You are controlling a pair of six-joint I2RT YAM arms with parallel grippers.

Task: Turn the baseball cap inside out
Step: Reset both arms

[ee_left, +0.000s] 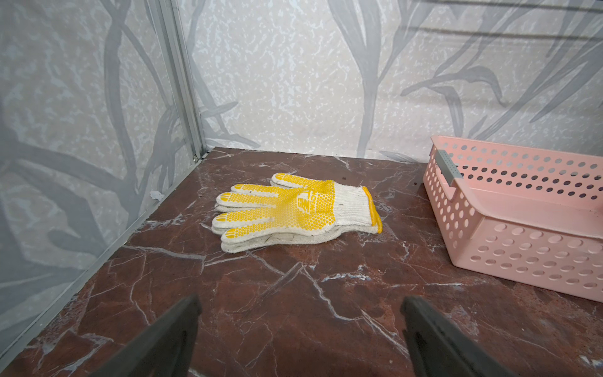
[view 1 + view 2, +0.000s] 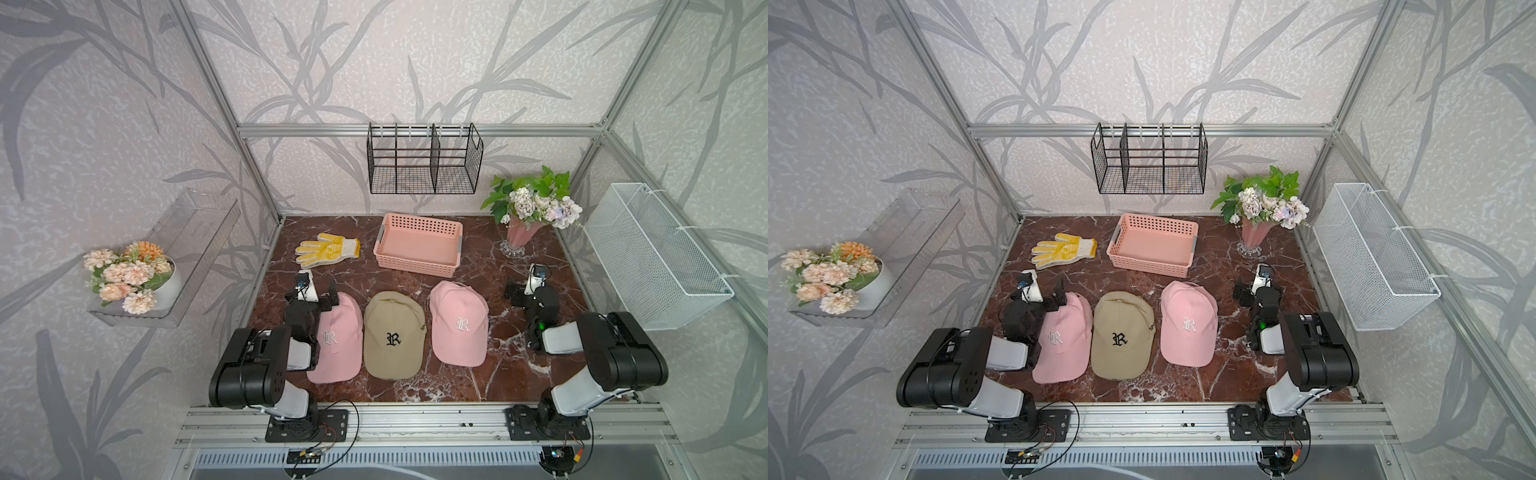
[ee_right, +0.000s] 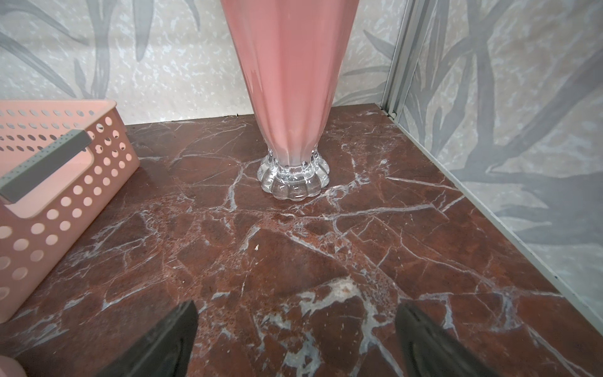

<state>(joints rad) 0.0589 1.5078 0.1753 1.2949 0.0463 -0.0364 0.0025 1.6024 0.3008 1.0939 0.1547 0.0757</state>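
Observation:
Three baseball caps lie side by side on the marble table, right side out with an "R" on each front: a pink cap point(image 2: 338, 336), a tan cap point(image 2: 392, 334) and a second pink cap point(image 2: 459, 324). They show likewise in the other top view as pink point(image 2: 1061, 336), tan point(image 2: 1121, 334) and pink point(image 2: 1187, 324). My left gripper point(image 2: 311, 287) point(image 1: 300, 303) is open and empty, just left of the left pink cap's rear edge. My right gripper point(image 2: 532, 286) point(image 3: 297, 306) is open and empty over bare table, right of the right pink cap. The left wrist view shows no cap, the right one only a sliver of the right pink cap.
Yellow-dotted work gloves point(image 2: 328, 249) point(image 1: 293, 212) lie at the back left. A pink perforated basket point(image 2: 419, 245) stands at the back middle, a pink vase point(image 2: 519, 239) point(image 3: 287, 98) of flowers at the back right. A black wire rack point(image 2: 424, 160) hangs on the rear wall, a white mesh basket point(image 2: 656, 257) on the right wall.

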